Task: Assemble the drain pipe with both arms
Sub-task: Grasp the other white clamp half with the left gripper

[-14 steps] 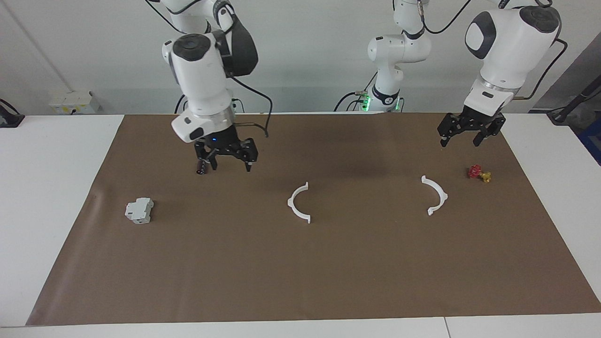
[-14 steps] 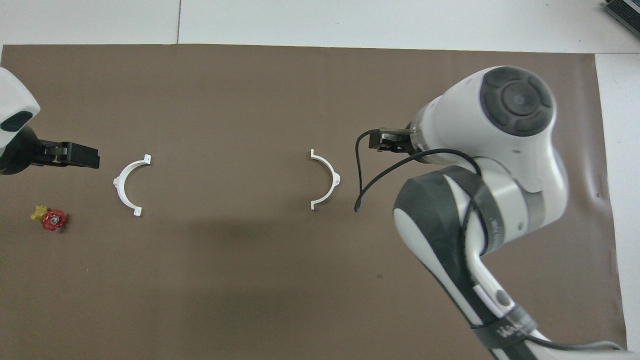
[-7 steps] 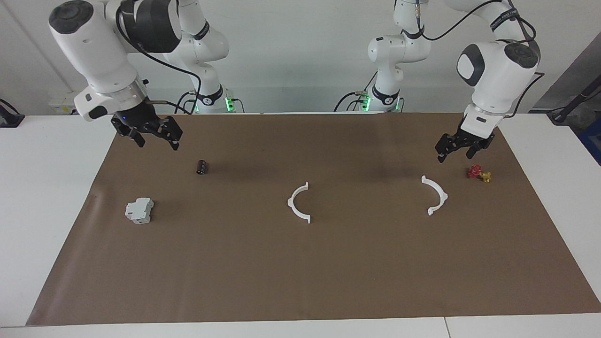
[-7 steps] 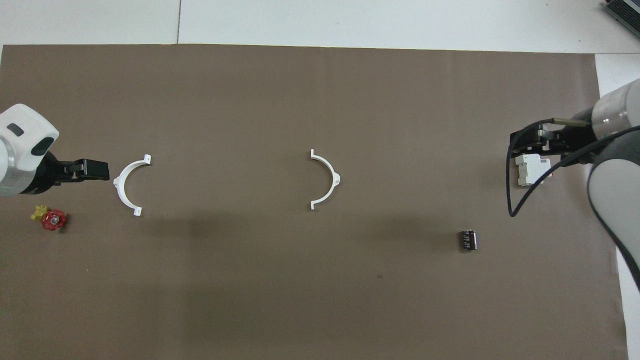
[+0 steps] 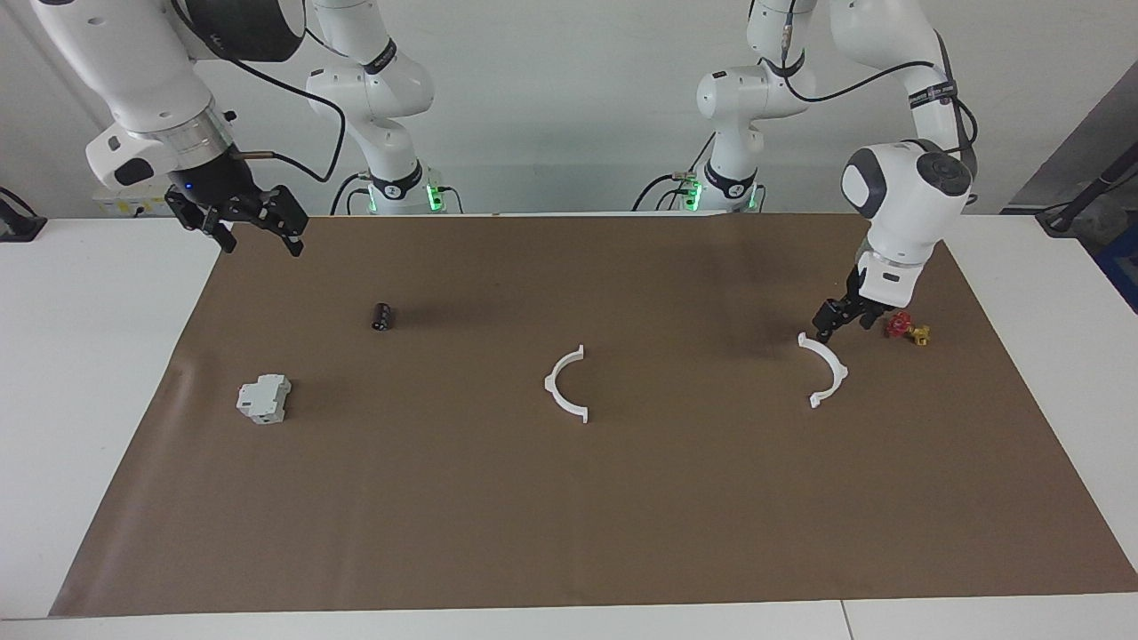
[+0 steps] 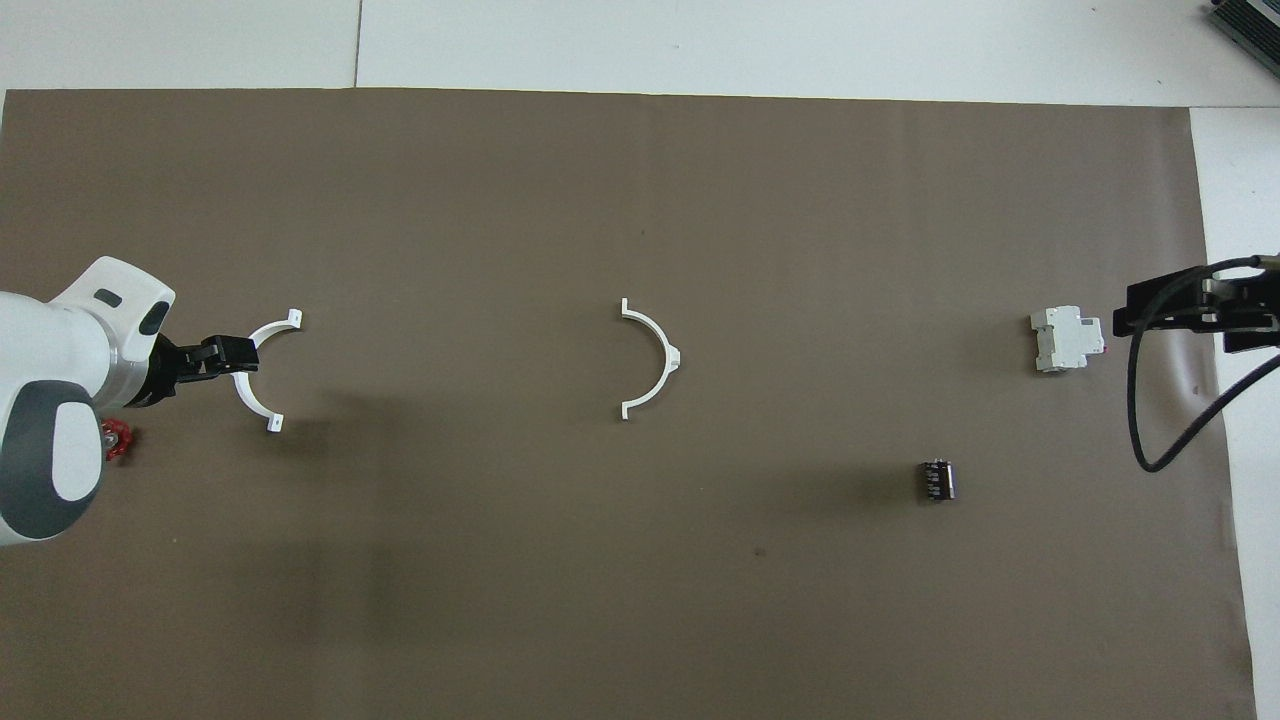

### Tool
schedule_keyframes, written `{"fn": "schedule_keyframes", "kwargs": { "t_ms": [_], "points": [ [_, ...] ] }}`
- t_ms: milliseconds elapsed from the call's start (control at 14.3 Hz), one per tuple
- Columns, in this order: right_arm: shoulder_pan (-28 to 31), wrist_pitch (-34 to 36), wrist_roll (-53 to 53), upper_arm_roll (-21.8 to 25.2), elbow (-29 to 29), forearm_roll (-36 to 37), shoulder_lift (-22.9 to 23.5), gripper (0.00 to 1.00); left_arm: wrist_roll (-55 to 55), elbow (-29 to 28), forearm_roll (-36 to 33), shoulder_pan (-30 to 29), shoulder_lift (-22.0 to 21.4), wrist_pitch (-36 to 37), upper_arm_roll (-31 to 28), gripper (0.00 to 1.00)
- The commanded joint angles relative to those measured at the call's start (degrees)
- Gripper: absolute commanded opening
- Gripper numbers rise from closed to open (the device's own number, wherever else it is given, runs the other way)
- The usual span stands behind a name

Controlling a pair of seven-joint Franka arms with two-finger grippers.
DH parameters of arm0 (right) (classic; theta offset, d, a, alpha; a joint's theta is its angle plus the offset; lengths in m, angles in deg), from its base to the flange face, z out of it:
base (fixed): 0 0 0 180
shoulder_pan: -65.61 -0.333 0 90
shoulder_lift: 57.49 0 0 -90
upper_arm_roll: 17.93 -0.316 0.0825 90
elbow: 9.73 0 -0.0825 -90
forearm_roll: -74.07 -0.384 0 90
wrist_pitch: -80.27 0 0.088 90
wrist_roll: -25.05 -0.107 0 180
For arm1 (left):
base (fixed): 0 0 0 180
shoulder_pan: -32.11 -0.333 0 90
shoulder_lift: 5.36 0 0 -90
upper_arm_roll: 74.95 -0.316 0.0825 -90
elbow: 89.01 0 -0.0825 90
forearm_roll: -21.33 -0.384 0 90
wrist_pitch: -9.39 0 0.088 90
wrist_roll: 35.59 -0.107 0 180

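half-rings: one thin white half-ring (image 5: 566,384) mid-mat, the other half-ring (image 5: 825,369) toward the left arm's end, well apart.
left gripper (image 5: 838,322): fingers apart, low over that half-ring's end.
right gripper (image 5: 246,222): fingers apart, raised over mat corner.
handling: likely light, springy, slippery; pinch mid-arc by the tab.

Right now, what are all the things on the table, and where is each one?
half-rings: two, white; one mid-mat, one toward the left arm's end.
valve: one, red and yellow, beside that second half-ring, nearer the robots.
black cylinder: one, toward the right arm's end.
boxy block: one, grey-white, farther from the robots than the cylinder.
mat: one, brown, on the white table.
left pincer: black, open, low at its half-ring.
right pincer: black, open, raised over the mat's corner.
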Motion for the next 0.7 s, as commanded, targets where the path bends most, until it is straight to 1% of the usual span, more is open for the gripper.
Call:
{"fn": "schedule_keyframes", "kwargs": {
  "t_ms": [0,70,210,280,420,490,630],
  "points": [
    [0.41,8.60,2.04,-0.91,-8.26,0.32,2.53,1.00,2.17,-2.48,0.49,-1.65,-0.12,-3.47,0.43,1.00],
    [1.20,8.64,1.87,-0.82,-8.65,-1.09,3.24,1.00,2.52,-2.48,0.49,-1.75,0.14,-3.82,0.43,1.00],
    [1.12,6.45,1.25,-0.73,-5.41,-1.20,2.11,1.00,2.00,-2.48,0.49,-0.96,1.28,-5.66,0.52,1.00],
    [1.12,6.53,1.16,-0.73,-5.31,-1.20,1.93,1.00,1.91,-2.39,0.49,-0.61,3.03,-7.50,0.43,1.00],
    [1.21,6.44,1.07,-0.82,-4.78,-2.42,1.75,1.00,2.08,-2.48,0.49,-0.69,4.97,-9.00,0.43,1.00],
    [1.29,6.44,0.72,-0.73,-4.78,-3.91,1.75,1.00,2.43,-2.39,0.49,-0.61,5.33,-9.88,0.43,1.00],
    [1.21,6.53,-0.42,-0.82,-4.35,-4.27,1.66,1.00,2.52,-2.48,0.49,-0.61,6.30,-10.42,0.43,1.00]
  ]
}}
